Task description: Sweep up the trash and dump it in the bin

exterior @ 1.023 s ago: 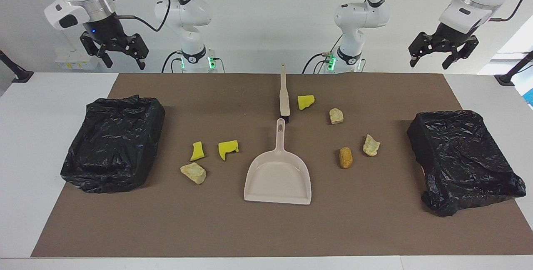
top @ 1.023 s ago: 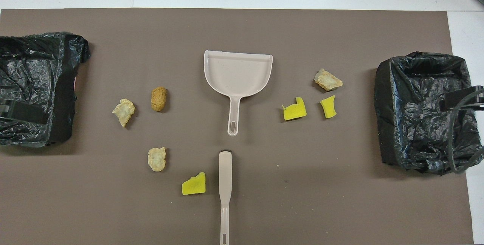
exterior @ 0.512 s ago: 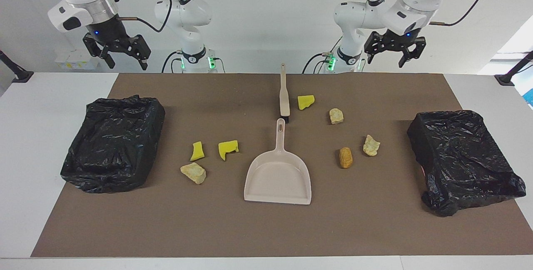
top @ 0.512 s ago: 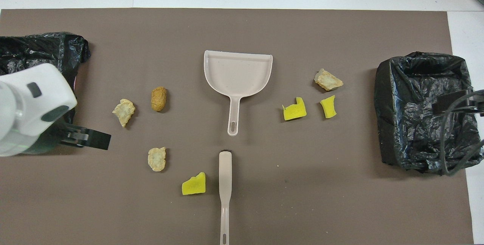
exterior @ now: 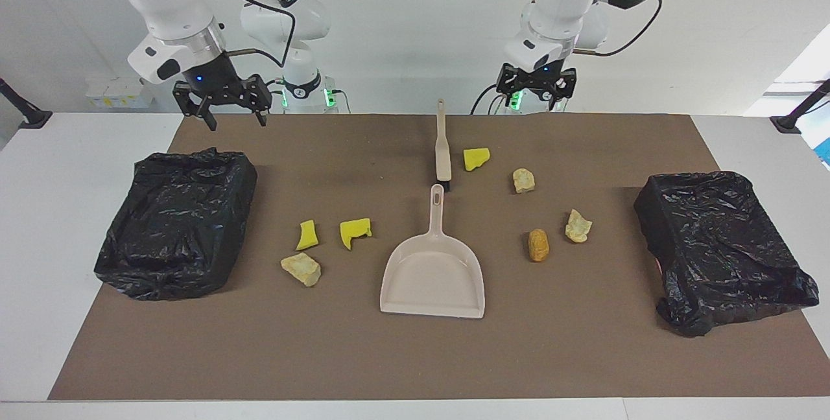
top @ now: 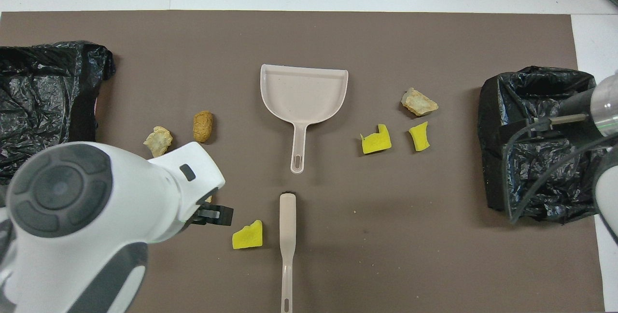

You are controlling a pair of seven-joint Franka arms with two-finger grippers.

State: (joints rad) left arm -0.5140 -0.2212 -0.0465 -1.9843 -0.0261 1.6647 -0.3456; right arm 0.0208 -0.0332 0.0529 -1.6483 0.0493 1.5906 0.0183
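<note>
Trash lies scattered on the brown mat: yellow sponge pieces (exterior: 476, 159) (exterior: 355, 231) (exterior: 307, 235), beige lumps (exterior: 524, 180) (exterior: 577, 225) (exterior: 301, 269) and an orange-brown lump (exterior: 538, 245). The beige dustpan (exterior: 433, 277) lies mid-mat, its handle toward the black-bristled brush (exterior: 443, 148). One black-bagged bin (exterior: 178, 222) sits at the right arm's end, another bin (exterior: 720, 245) at the left arm's end. My left gripper (exterior: 535, 91) hangs open and empty over the mat by a beige lump and the yellow piece left of the brush. My right gripper (exterior: 237, 120) hangs open and empty over its bin.
In the overhead view the left arm's white body (top: 96, 216) covers one beige lump and part of the mat. The right arm's wrist and cable (top: 569, 124) hang over the bin (top: 536, 110). The white table (exterior: 65, 167) borders the mat.
Both arms swung inward and lower. The left gripper travelled from over its bin to over the mat left of the brush; the right gripper shifted inward over its bin. Nothing on the table moved.
</note>
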